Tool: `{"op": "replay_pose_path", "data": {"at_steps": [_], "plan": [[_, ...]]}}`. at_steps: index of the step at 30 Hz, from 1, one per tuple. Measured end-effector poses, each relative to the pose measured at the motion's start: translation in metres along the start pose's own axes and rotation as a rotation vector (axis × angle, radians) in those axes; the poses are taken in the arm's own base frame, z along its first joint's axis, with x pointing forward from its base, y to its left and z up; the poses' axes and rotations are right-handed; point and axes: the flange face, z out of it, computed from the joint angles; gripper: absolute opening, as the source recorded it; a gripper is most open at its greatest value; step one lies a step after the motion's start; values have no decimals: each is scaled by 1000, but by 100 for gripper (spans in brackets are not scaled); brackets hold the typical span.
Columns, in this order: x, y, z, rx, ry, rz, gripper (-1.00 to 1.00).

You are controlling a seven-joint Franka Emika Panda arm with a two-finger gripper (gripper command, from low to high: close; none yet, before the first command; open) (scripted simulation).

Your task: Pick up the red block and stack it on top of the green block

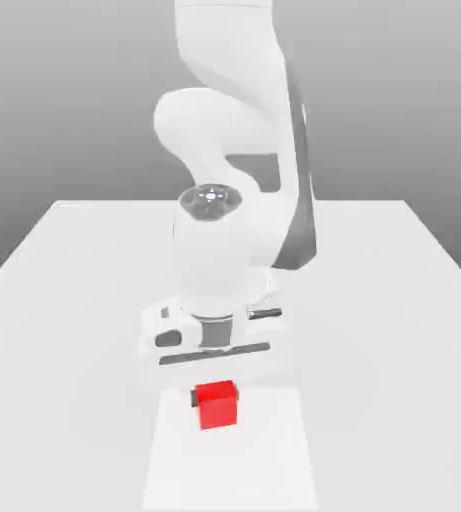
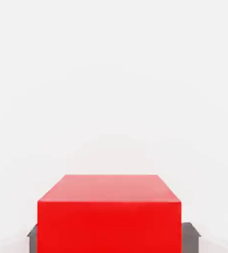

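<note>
The red block is a small bright cube sitting low at the near side of the white table. The white arm reaches straight down over it, and my gripper is at the block's level. In the hand view the red block sits between my gripper, with a dark finger pad against one side and the other pad against the opposite side. The gripper is shut on the block. The green block is out of view.
The arm's base and links rise behind the hand at the table's middle. A brighter white patch lies on the table surface under and in front of the block. The table's edges run at the exterior view's left and right.
</note>
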Motion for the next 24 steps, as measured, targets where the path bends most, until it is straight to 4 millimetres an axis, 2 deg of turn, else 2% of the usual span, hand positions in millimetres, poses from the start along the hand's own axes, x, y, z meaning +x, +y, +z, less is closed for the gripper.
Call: {"op": "replay_pose_path", "data": {"at_steps": [1, 3, 9, 10, 14, 19, 21, 24], "plan": [[-1, 0, 4, 0, 0, -1, -100], [0, 0, -5, 1, 0, -1, -100], [0, 0, -54, 1, 0, 0, -100], [2, -9, -59, -1, 2, -34, -100], [8, -72, -71, -15, 11, -269, -100], [1, -162, -82, -24, 17, -579, -100], [-6, -198, -85, -24, 17, -699, -100], [-29, -254, -90, -21, 14, -887, -100]]}}
